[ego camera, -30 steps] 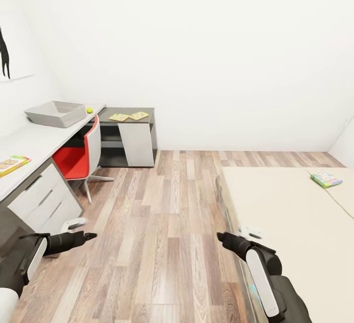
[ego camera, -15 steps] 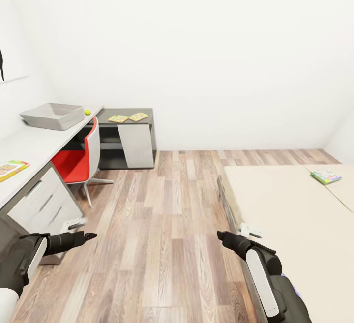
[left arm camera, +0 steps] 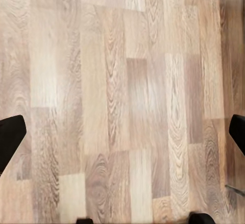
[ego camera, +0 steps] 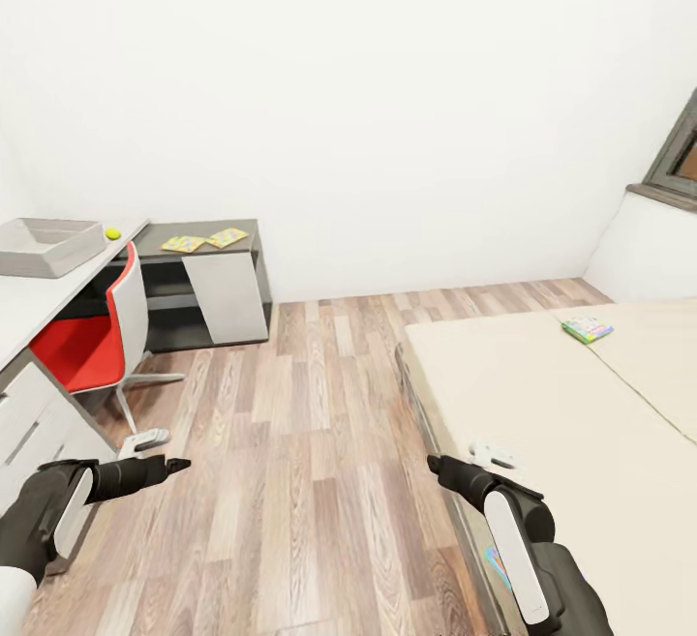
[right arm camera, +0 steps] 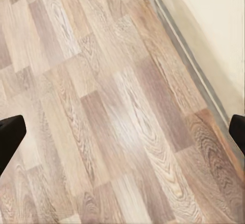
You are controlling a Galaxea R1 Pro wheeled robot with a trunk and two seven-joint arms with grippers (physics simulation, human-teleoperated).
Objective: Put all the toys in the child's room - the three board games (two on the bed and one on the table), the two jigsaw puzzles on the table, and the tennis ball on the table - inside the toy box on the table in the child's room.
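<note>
The light grey toy box (ego camera: 44, 246) stands on the white table (ego camera: 19, 302) at the far left, with the tennis ball (ego camera: 112, 233) just beside it. Two jigsaw puzzles (ego camera: 184, 244) (ego camera: 227, 237) lie on the lower dark side unit (ego camera: 244, 251). One white-green board game (ego camera: 587, 328) lies far back on the bed (ego camera: 542, 404). A bluish flat patch (ego camera: 496, 563) peeks out at the bed edge behind my right forearm. My left gripper (ego camera: 179, 465) (left arm camera: 122, 137) and right gripper (ego camera: 433, 465) (right arm camera: 122, 132) hang open over the wood floor, holding nothing.
A red and white chair (ego camera: 87, 346) is tucked at the table. Wood floor (ego camera: 300, 442) runs between table and bed. A dark-framed window (ego camera: 678, 157) sits in the right wall above a grey-brown ledge.
The camera has swung to the right, so table, chair and bed slid left in the picture. The board game on the near table went out of view and the window came in. Both arms keep their pose.
</note>
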